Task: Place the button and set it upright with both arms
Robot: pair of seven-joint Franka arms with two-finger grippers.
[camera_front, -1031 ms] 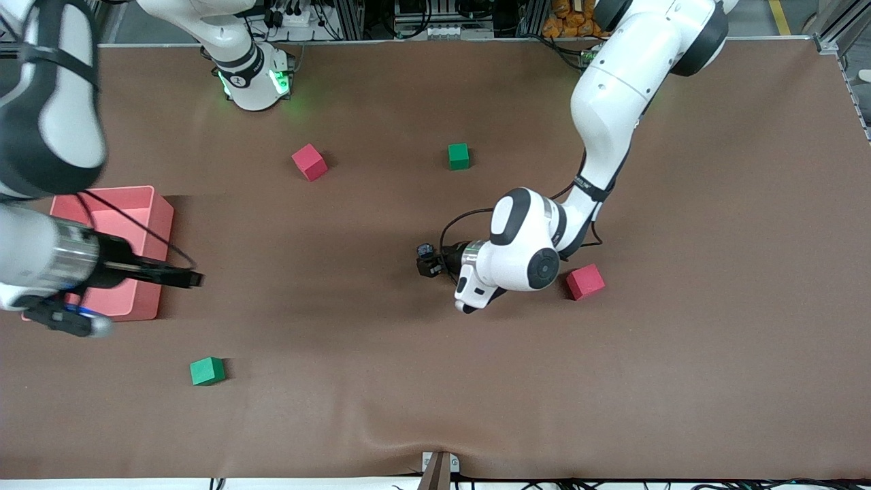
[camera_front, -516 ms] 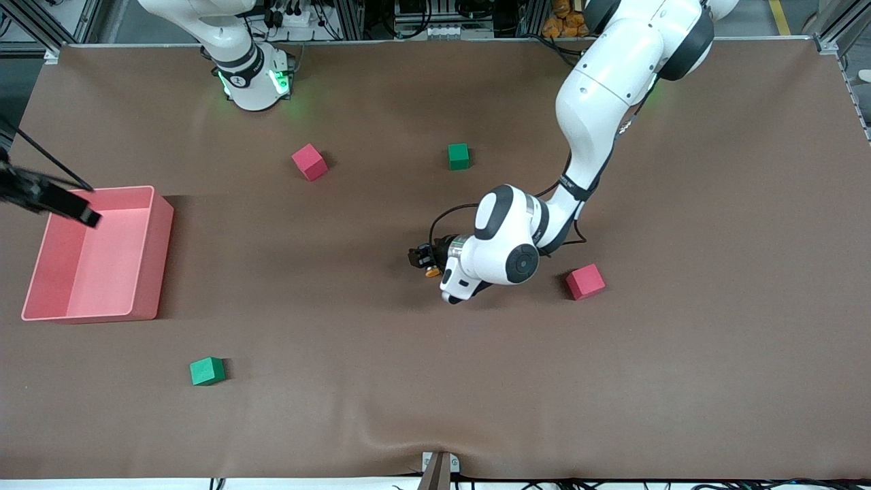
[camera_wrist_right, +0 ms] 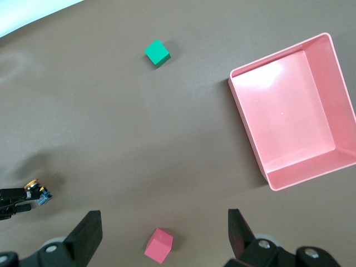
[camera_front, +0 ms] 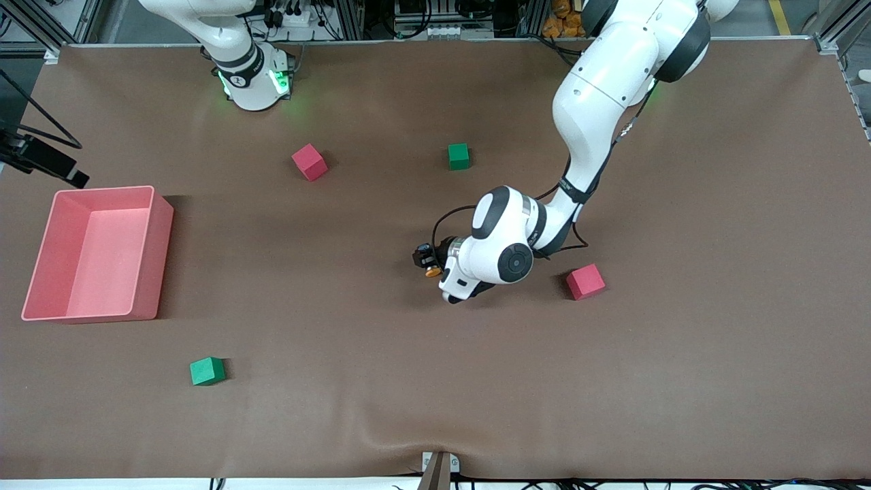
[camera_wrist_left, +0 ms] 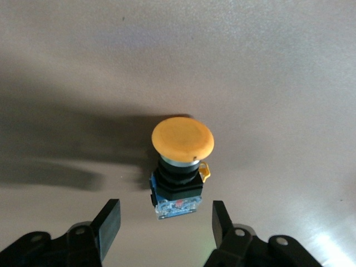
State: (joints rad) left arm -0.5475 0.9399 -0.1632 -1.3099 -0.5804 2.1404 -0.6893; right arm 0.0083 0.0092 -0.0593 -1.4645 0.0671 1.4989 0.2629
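From the front view, the button (camera_front: 433,273) sits out on the brown table (camera_front: 435,395) near its middle, just beside the left gripper (camera_front: 423,258), which is down low there. A red cube (camera_front: 585,281) lies toward the left arm's end. The right gripper (camera_front: 58,170) waits up over the table's edge at the right arm's end, above a pink bin (camera_front: 160,245). So the button looks set down. Whether the button stands properly is hard to judge from here. The left wrist view fills that in. The orange cap is down at the table beside the black body, which doesn't look upright to me, and the fingers (camera_wrist_left: 108,222) stand apart on either side of the body with a gap showing each way, gripping nothing. What seems left is standing the button upright. The right wrist view shows that gripper spread wide and empty, high enough to take in the bin, a green cube (camera_wrist_right: 157,52) and the distant button.
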